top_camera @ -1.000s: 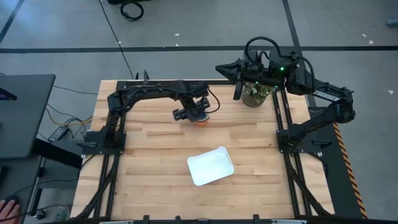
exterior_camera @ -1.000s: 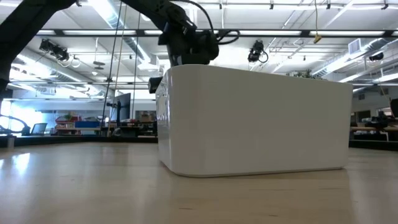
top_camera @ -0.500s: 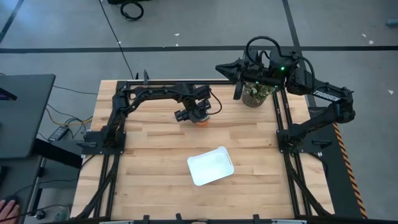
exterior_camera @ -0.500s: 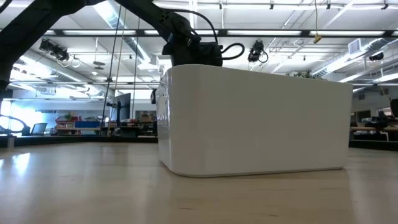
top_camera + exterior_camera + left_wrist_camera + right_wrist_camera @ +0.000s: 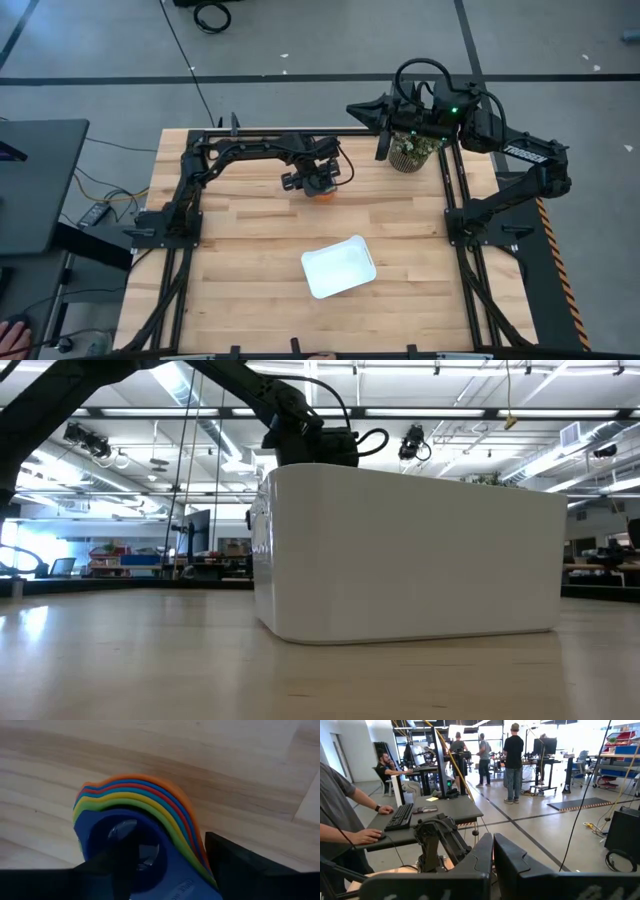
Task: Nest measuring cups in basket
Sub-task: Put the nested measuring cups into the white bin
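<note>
On the wooden table [image 5: 250, 250], we saw the white basket [image 5: 339, 267] near the front, well apart from the nested measuring cups [image 5: 145, 835] at the back. Our left gripper [image 5: 318, 180] straddled that stack; whether it clenched, we could not tell. Our right gripper [image 5: 383, 140] waited clenched beside the woven pot [image 5: 412, 152].

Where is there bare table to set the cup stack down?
Bare wood lies all around the basket: between it and the left gripper, and toward both side rails. The crowded spot is the far edge, with the measuring cups, the plant pot and the right gripper.
</note>
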{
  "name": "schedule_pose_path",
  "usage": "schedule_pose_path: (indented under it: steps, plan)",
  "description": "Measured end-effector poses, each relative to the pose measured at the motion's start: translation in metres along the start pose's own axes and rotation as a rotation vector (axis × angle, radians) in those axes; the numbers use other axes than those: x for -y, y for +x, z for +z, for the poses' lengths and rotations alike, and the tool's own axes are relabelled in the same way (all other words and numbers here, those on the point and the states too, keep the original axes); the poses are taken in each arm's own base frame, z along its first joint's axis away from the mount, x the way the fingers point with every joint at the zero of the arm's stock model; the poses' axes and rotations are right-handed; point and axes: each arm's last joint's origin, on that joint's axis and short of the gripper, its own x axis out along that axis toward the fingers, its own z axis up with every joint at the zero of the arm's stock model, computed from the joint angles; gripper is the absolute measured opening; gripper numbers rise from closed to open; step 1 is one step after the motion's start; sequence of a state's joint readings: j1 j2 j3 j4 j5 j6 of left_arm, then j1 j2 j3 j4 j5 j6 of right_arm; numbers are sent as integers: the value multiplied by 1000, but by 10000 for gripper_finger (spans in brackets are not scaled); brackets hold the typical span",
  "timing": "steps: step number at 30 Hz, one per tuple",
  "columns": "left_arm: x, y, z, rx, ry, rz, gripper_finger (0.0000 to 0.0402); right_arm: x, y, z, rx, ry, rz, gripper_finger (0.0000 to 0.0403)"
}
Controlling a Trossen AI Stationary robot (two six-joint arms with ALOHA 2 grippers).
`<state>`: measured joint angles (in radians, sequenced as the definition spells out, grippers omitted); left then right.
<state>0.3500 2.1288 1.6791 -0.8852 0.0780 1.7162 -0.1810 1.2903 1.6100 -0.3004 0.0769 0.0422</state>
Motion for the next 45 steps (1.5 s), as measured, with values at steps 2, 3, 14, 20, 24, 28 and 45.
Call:
schedule_pose_path:
  steps: [2, 3, 14, 20, 24, 28, 45]
  plan:
    - [0, 0, 0, 0, -13, 0, 212, 0, 0, 0, 0, 0, 0, 22]
    - [0, 0, 0, 0, -22, 1, 201, 0, 0, 0, 0, 0, 0, 22]
    - [0, 1, -1, 0, -31, -2, 114, 0, 0, 0, 0, 0, 0, 22]
    - [0, 1, 1, 0, -30, -5, 99, 0, 0, 0, 0, 0, 0, 22]
    - [1, 1, 3, 1, -57, -10, 95, 0, 0, 0, 0, 0, 0, 22]
    - [1, 2, 5, -3, -62, -16, 94, 0, 0, 0, 0, 0, 0, 22]
    - [0, -10, 14, -23, -85, -83, 85, 0, 0, 0, 0, 0, 0, 22]
